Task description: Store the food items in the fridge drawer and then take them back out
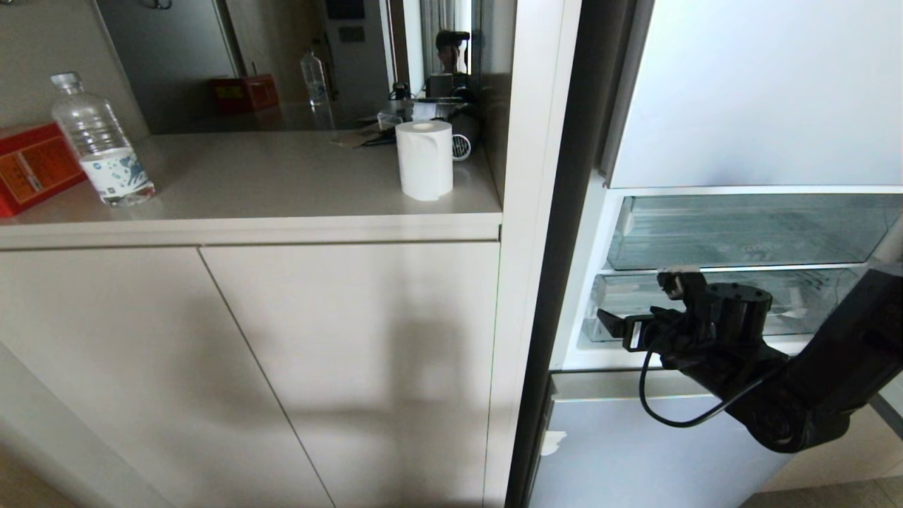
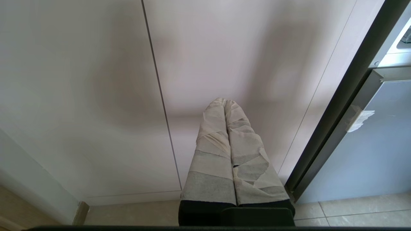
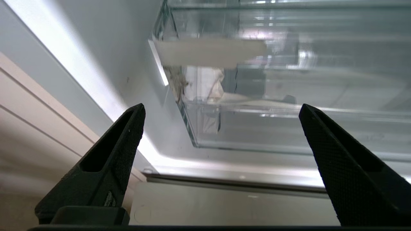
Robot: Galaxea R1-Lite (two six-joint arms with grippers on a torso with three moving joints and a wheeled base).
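A beige countertop [image 1: 268, 176] is carrying one water bottle [image 1: 99, 144], one paper roll [image 1: 424, 159], one red box [image 1: 32, 166]. The right gripper [image 3: 221, 110] is hanging, fingers apart and empty, before two clear fridge drawers [image 1: 748, 229]. The left gripper [image 2: 224, 104] is pressed together, facing cabinet doors [image 2: 96, 80].

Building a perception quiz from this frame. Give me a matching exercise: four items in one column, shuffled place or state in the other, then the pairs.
Column 1
1. water bottle
2. paper roll
3. left gripper
4. right gripper

Column 2
A. fingers wide apart, empty, facing the clear fridge drawer
B. fingers pressed together, wrapped in pale tape, facing the cabinet door
C. upright on the counter, next to the red box
D. upright near the counter's fridge-side end

Pairs: 1-C, 2-D, 3-B, 4-A
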